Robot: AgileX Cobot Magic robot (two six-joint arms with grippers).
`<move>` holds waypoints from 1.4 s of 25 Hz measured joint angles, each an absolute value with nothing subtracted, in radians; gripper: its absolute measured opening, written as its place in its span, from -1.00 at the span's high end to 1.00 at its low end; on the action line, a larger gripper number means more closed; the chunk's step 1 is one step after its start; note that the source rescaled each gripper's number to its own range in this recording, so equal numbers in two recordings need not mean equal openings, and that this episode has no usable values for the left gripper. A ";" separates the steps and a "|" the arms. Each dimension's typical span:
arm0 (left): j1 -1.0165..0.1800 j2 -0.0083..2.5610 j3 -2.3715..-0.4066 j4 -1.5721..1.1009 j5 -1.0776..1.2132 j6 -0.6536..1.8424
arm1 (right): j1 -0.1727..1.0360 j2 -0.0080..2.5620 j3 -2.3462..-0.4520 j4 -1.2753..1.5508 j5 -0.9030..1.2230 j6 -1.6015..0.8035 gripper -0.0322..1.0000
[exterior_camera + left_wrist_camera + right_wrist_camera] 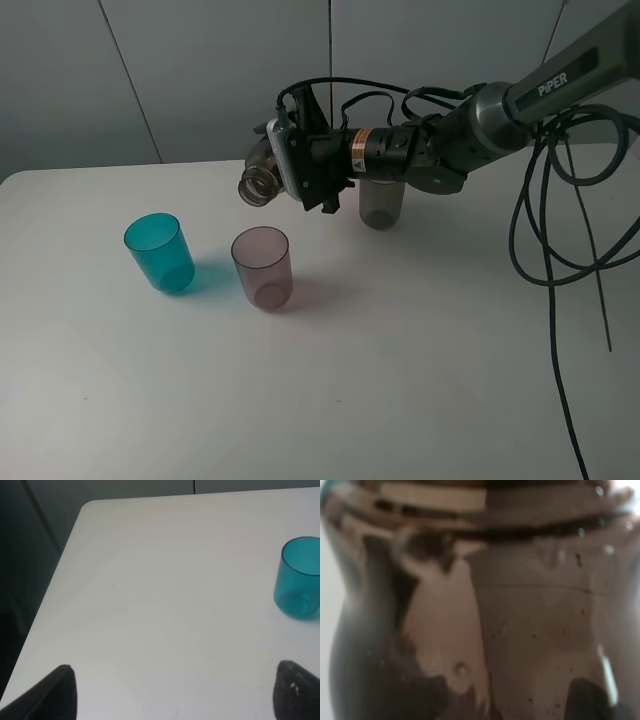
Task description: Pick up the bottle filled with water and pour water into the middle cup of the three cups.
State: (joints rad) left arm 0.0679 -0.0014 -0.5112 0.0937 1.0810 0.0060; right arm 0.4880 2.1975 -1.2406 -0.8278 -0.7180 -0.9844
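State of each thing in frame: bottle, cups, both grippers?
bottle: held off the table, tipped about level, capless, no stream visible
middle cup: upright on table
teal cup: upright on table
grey cup: upright, partly behind the arm
right gripper: shut on the bottle
left gripper: open, empty

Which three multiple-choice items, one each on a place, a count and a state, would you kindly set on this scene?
1. Where among the cups is the teal cup, from the high camera? A left end; B middle; C right end.
2. How many cups stand on the table? A two; B three; C four.
3. How is the bottle? A upright on the table; B lying on the table; C held tilted in the air.
1 A: the mauve cup and grey cup stand to its right. 2 B: teal, mauve, grey. 3 C: the right gripper clamps it, mouth sideways.
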 joint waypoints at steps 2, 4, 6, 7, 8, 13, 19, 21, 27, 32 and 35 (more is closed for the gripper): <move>0.068 -0.001 -0.511 0.094 1.081 0.006 | 0.488 2.197 -1.241 -0.828 -0.718 -1.000 0.91; 0.068 -0.001 -0.511 0.094 1.081 0.006 | 0.488 2.197 -1.241 -0.828 -0.718 -1.015 0.91; 0.068 -0.001 -0.511 0.094 1.081 0.006 | 0.493 2.197 -1.241 -0.828 -0.718 -1.024 0.91; 0.068 -0.001 -0.511 0.094 1.081 0.006 | 0.496 2.197 -1.241 -0.828 -0.718 -1.029 0.91; 0.068 -0.001 -0.511 0.094 1.081 0.006 | 0.500 2.197 -1.241 -0.828 -0.718 -1.034 0.91; 0.068 -0.001 -0.511 0.094 1.081 0.006 | 0.507 2.197 -1.241 -0.829 -0.720 -1.051 0.91; 0.068 -0.001 -0.511 0.094 1.081 0.006 | 0.507 2.197 -1.241 -0.829 -0.720 -1.101 0.91; 0.068 -0.001 -0.511 0.094 1.081 0.006 | 0.507 2.197 -1.241 -0.829 -0.720 -1.113 0.91; 0.068 -0.001 -0.511 0.094 1.081 0.006 | 0.507 2.197 -1.241 -0.829 -0.720 -1.140 0.91; 0.068 -0.001 -0.511 0.094 1.081 0.006 | 0.507 2.197 -1.241 -0.829 -0.720 -1.162 0.91; 0.068 -0.001 -0.511 0.094 1.081 0.006 | 0.507 2.197 -1.241 -0.829 -0.720 -1.184 0.91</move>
State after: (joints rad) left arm 0.0679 -0.0014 -0.5112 0.0937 1.0810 0.0060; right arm 0.5069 2.1975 -1.2406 -0.8295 -0.7201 -1.1836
